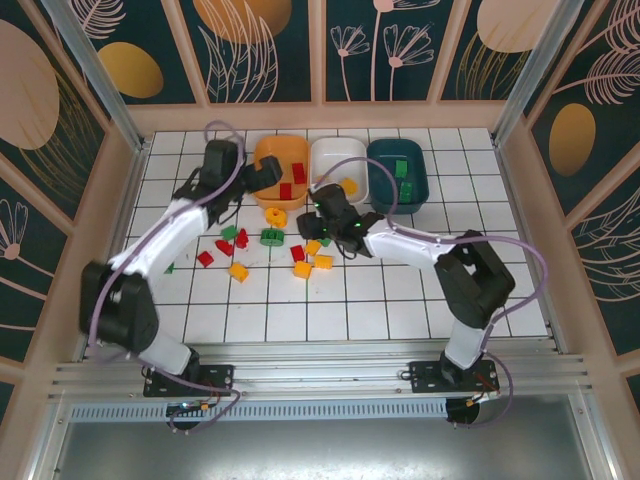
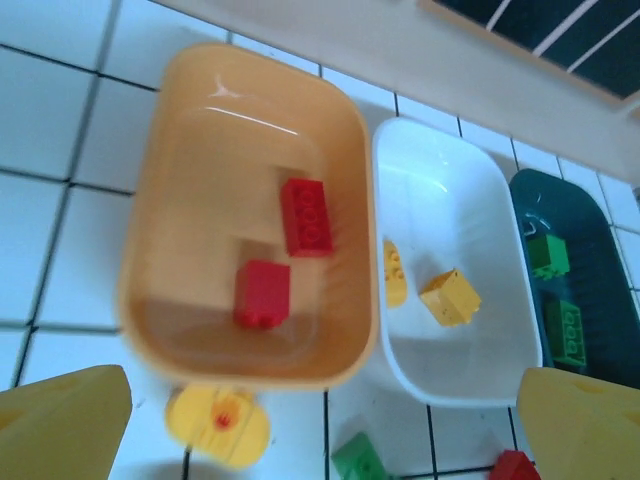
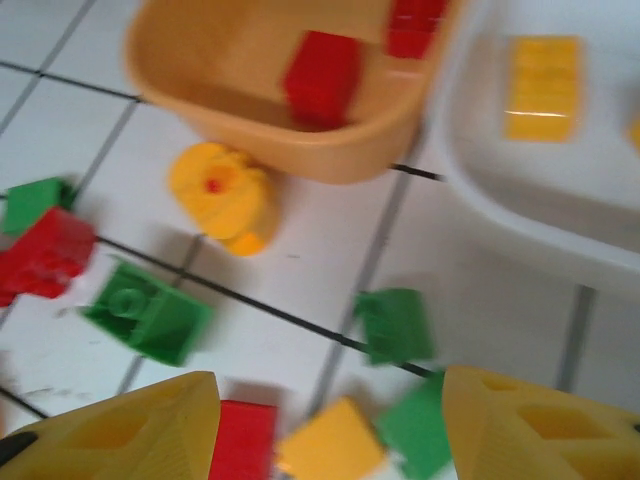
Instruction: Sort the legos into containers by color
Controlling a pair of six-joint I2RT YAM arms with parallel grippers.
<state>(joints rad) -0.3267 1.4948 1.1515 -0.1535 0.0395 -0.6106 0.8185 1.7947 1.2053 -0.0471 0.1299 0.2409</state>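
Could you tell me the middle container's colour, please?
The container is white; left wrist view shows it best.

The worktop (image 1: 200, 320) is a flat surface of white square tiles separated by dark grid lines. A light wood-coloured ledge (image 1: 330, 117) borders it at the far side and along both flanks. Wall panels (image 1: 270, 70) rise from the ledge and lean outward. They are dark teal, printed with pale peach leaf and flower outlines and solid gold ovals, and are divided by wood-coloured battens (image 1: 317, 50). An aluminium post (image 1: 95, 72) stands at each far corner. An aluminium rail (image 1: 320, 375) runs along the near edge, with a grey metal sheet (image 1: 330, 445) below it. Lighting is even and shadows are soft.
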